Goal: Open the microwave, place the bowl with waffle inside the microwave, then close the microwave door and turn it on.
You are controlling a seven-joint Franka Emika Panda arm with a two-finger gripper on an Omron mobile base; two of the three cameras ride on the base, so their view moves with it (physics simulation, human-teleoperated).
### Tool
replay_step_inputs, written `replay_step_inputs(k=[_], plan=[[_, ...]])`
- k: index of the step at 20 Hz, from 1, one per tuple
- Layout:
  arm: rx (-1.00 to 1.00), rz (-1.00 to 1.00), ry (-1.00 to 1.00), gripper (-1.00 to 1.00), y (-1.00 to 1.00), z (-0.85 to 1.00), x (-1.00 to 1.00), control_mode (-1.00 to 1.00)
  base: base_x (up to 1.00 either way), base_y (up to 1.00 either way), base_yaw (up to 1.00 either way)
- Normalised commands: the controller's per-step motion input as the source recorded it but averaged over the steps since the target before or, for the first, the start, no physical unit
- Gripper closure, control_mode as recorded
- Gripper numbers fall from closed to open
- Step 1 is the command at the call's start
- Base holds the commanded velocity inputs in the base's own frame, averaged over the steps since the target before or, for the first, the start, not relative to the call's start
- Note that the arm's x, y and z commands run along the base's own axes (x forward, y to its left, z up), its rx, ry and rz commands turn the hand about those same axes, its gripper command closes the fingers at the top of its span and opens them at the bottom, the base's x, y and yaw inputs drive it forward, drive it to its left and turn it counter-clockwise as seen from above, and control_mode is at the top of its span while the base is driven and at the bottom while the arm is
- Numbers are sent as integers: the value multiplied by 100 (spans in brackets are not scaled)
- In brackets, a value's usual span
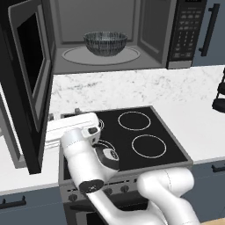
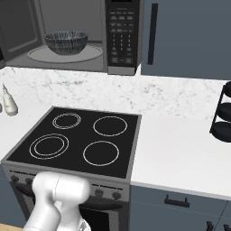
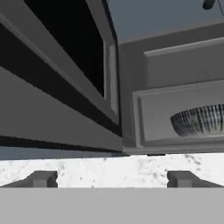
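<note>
Three views of one moment, with the bowl (image 1: pixel 105 43) already resting on the round glass turntable (image 1: pixel 100 56) inside the microwave (image 1: pixel 132 35) and the microwave door (image 1: pixel 28 83) swung wide open to the left. The waffle cannot be made out inside the bowl from these angles. In the hand view the gripper (image 3: pixel 113 179) has its two dark fingertips spread far apart with nothing between them, looking up from below the oven at the door (image 3: pixel 61 87), the speckled wall behind the stove and the ribbed bowl (image 3: pixel 199 120). In the left base view the arm reaches low over the front left of the black stovetop (image 1: pixel 132 136), toward the door's lower edge.

Judged from this layout, the step in hand is closing the door. A door of this kind is a stiff, hinged panel: it likely swings freely on its pivot, needs no pinch, and answers best to a flat push. Contact is probably best made on the grey frame near the free edge, far from the hinge, where least force turns it; the dark glass window is smooth and the less forgiving surface to press. The button panel (image 2: pixel 121 36) at the right of the oven waits for a light, single fingertip press afterwards.
</note>
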Motion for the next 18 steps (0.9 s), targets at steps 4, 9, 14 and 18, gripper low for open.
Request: replay_step_inputs(k=[4, 9, 14, 18], plan=[[-8, -11, -13, -100, 82, -4, -5, -100, 0, 0, 0], [-3, -8, -7, -100, 85, -4, -16, -100, 0, 0, 0], [-6, -8, -17, -100, 67, -1, -1, -100, 0, 0, 0], [-8, -15, -26, -100, 54, 0, 0, -100, 0, 0, 0]])
